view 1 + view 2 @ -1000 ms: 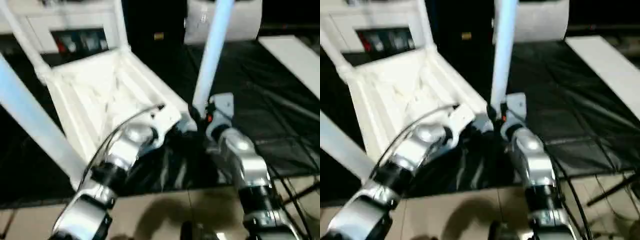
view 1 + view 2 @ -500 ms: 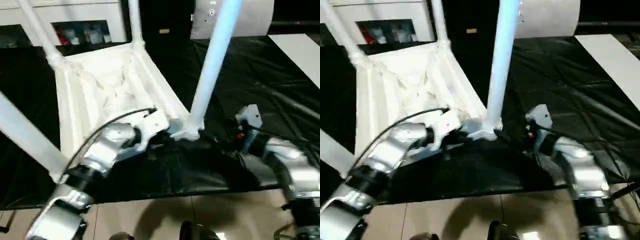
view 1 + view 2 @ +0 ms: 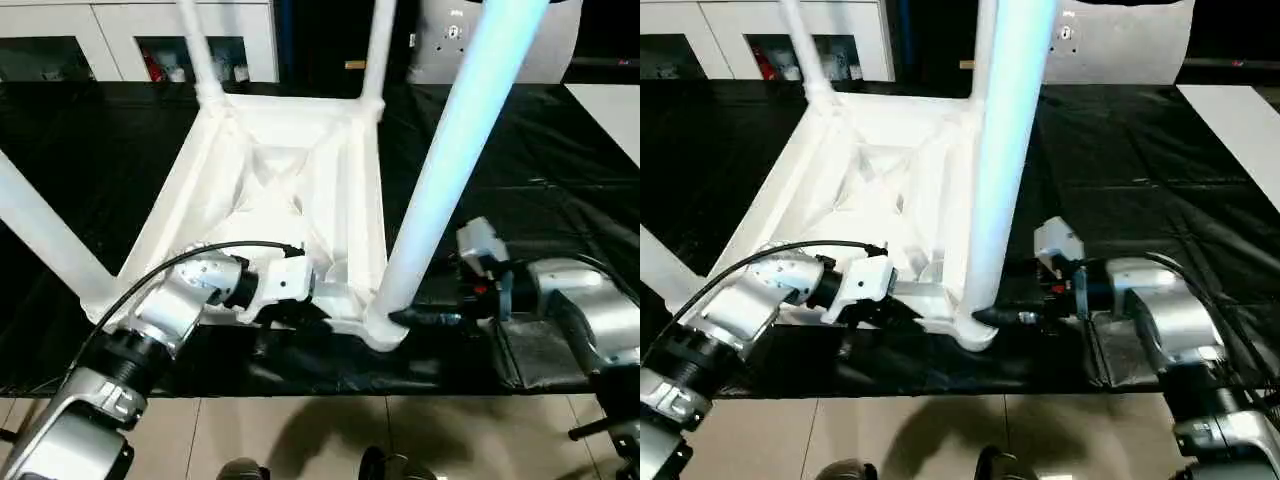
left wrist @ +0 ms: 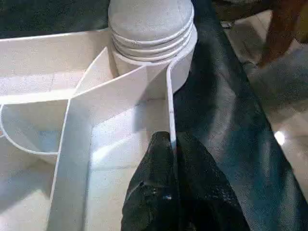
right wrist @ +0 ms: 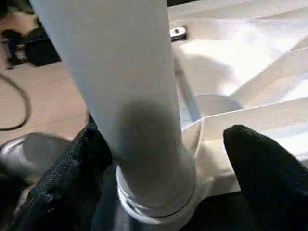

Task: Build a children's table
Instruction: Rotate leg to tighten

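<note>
The small white plastic children's table (image 3: pixel 290 190) lies upside down on the black-sheeted counter (image 3: pixel 90 150), with its ribbed underside facing up. White tapered tube legs stand up from its round corner sockets: two thin-looking ones at the far corners, one at the near left, and a big one at the near right (image 3: pixel 440 170).

The left gripper (image 4: pixel 168 192) reaches in from the left at the near edge of the table top. Its black fingers (image 4: pixel 144 192) are pressed together on a thin white wall (image 4: pixel 169 110) of the table top's near rim, just beside the near right socket.

The right gripper (image 5: pixel 163 159) comes in from the right, close to the counter, at the foot of the near right leg. Its black fingers (image 5: pixel 262 163) stand wide apart, one on each side of the leg near the socket. One finger lies against the leg and the other is apart from it, so the fingers do not clamp the leg.
</note>
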